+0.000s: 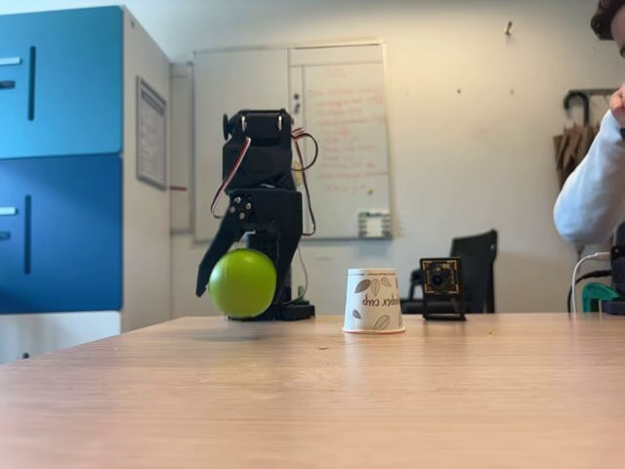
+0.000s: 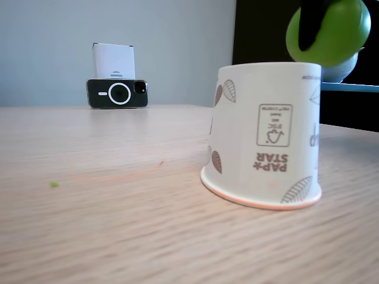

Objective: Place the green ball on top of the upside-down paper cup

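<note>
The green ball [image 1: 242, 282] is held just above the wooden table [image 1: 293, 391], left of centre in a fixed view, with my black gripper [image 1: 242, 285] shut on it from above, a finger down each side. The upside-down paper cup [image 1: 374, 301] stands rim-down on the table to the right of the ball, apart from it, with its flat base bare. In the other fixed view the cup [image 2: 266, 136] is close up. The ball [image 2: 340, 32] shows past the cup's top right edge, with a black finger [image 2: 310, 26] across its left side.
A small black camera on a stand [image 1: 441, 286] sits just right of the cup. A person's sleeve [image 1: 591, 191] is at the right edge. Blue cabinets [image 1: 59, 156] stand at the left. A phone [image 2: 117, 93] leans against a white box [image 2: 113, 61] at the table's far side.
</note>
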Motion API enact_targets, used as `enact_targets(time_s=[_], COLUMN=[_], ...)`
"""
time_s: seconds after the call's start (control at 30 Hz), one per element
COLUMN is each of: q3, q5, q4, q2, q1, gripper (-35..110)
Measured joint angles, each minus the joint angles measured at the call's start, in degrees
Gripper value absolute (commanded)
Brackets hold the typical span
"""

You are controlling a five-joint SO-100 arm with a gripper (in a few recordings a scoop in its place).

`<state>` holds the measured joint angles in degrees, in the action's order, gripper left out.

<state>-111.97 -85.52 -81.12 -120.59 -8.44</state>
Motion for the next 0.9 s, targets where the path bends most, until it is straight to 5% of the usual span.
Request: enact_targets(time_s=[0.9], q3=[13.27], q5=[-1.85], q4=[-7.21], q2=[-8.88], q1=[-27.33], gripper=[33])
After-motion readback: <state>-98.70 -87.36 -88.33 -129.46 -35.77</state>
